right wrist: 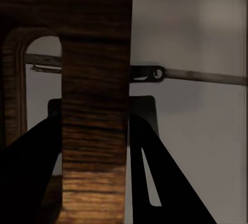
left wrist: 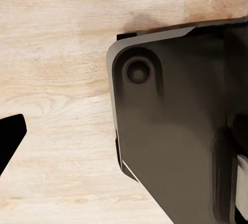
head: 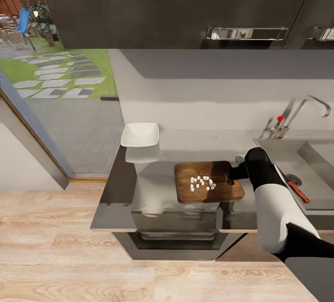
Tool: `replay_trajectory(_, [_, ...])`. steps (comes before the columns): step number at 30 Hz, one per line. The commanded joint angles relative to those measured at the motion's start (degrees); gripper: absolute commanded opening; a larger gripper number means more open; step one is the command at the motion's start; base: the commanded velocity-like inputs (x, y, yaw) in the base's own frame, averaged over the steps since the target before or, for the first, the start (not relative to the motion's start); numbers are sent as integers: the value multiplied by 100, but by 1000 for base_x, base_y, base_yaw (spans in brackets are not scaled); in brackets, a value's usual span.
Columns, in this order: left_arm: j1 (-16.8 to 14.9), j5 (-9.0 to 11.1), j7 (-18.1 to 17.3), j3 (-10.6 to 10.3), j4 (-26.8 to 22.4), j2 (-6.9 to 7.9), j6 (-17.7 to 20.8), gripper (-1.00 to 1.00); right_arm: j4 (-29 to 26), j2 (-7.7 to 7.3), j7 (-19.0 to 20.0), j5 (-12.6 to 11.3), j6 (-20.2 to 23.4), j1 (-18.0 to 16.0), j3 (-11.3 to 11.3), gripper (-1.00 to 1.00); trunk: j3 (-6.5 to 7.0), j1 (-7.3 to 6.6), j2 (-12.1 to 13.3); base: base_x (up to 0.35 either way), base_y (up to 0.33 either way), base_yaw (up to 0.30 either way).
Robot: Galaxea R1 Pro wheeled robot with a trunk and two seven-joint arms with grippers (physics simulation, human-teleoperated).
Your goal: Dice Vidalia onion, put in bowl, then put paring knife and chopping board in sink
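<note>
The diced Vidalia onion (head: 202, 183) lies as a loose cluster of tiny white cubes near the middle of the chopping board (head: 195, 195), a dark-brown wooden board held above the grey countertop (head: 116, 200). The board's right short end, where the handle slot is, sits between the fingers of the right gripper (head: 230, 175); in the right wrist view the two dark fingers (right wrist: 31, 167) flank the wooden strip beside the slot of the board (right wrist: 95, 131), so the gripper is clamped on the board's end. The white and black right arm (head: 273, 209) reaches in from the lower right of the head view.

The white bowl (head: 139, 135) stands on the countertop behind and to the left of the board, well apart from it. To the right lies the sink (head: 320, 153) with its curved chrome tap (head: 301, 112) and red knob (head: 280, 118); the red-handled paring knife (head: 298, 191) rests in the basin near the round drain (head: 294, 179).

In the left wrist view one dark fingertip of the left gripper (left wrist: 9, 136) hangs over the pale wooden floor (left wrist: 57, 79) beside the robot's dark base (left wrist: 175, 131); whether that gripper is open or closed cannot be told
</note>
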Motion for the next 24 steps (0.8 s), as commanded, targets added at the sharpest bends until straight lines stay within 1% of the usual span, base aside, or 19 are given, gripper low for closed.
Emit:
replay_trajectory(1, [-6,31,5,-49,14,-2,-27,100,-5,2,54,51,6,-6,-14,-100,-1,3,-10,0,0,0])
replay_trajectory(7, [-6,31,5,-49,14,-2,-26,100,-12,2,56,37,11,-6,-21,-100,54,3,-10,0,5,0])
replay_trajectory(9, [-6,31,5,-49,14,-2,-26,100,-13,2,56,36,13,-6,-22,-100,72,3,-10,0,150,0])
replay_trajectory(24, [-4,31,5,-49,14,-2,-26,100,-13,2,58,37,12,-6,-23,-100,208,3,-10,0,288,-3])
